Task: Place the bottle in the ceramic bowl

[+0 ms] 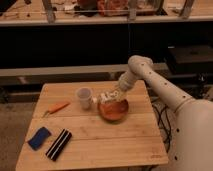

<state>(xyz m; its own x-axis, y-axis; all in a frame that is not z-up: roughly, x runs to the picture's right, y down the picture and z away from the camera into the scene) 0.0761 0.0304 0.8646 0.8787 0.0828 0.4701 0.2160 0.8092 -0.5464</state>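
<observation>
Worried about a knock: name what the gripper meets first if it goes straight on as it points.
Likely the ceramic bowl's left rim, just under the gripper; possibly the white cup beyond. Depth unclear.
</observation>
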